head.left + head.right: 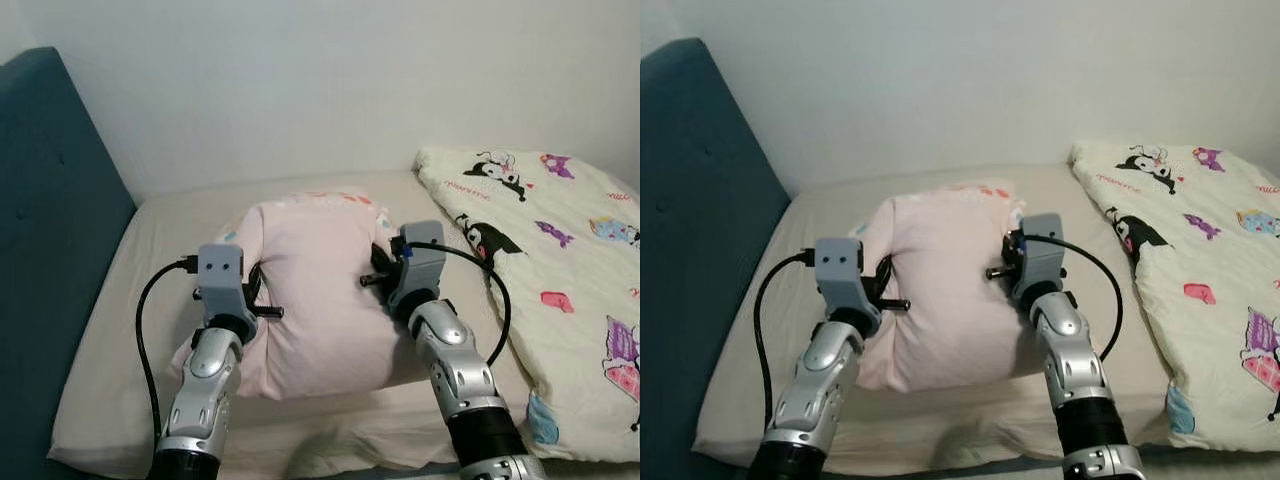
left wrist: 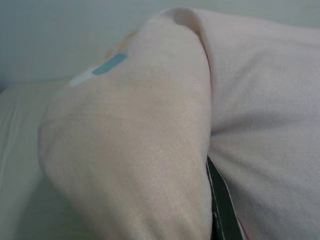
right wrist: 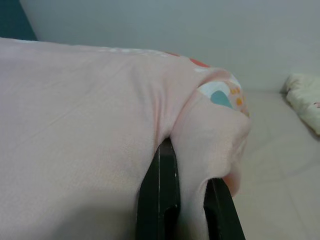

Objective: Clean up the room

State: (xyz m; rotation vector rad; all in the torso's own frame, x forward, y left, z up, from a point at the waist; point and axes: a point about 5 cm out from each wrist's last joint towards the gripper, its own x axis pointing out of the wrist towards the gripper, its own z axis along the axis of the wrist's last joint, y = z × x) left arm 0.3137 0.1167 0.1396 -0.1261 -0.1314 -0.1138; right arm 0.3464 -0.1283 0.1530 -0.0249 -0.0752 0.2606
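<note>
Pillow (image 1: pixel 315 290), pale pink, one item, gripped at both side edges and lying on the mattress (image 1: pixel 130 370) of the bed, toward its head end. Reference landmark: the pillow.

Left gripper (image 1: pixel 262 300): at the pillow's left edge; the left wrist view has fabric bunched over one black finger (image 2: pixel 220 205), so the fingers look clamped on a fold of the cover.

Right gripper (image 1: pixel 380 268): at the pillow's right edge; the right wrist view shows two black fingers (image 3: pixel 160 200) pinched together on a gathered corner of the cover.

Quilt (image 1: pixel 560 270), cream with cartoon print: to the pillow's right, apart from it, crumpled along the bed's far side.

Headboard (image 1: pixel 45 250), dark blue, padded: to the pillow's left, beyond a strip of bare mattress.

Wall (image 1: pixel 320 80), plain white: behind the pillow.

Hazards, as judged: both holds seem to catch cover fabric rather than filling, so a lift could let the cover slip or stretch and the pillow sag or drop. Uneven arm motion could twist it or tear one corner free.
</note>
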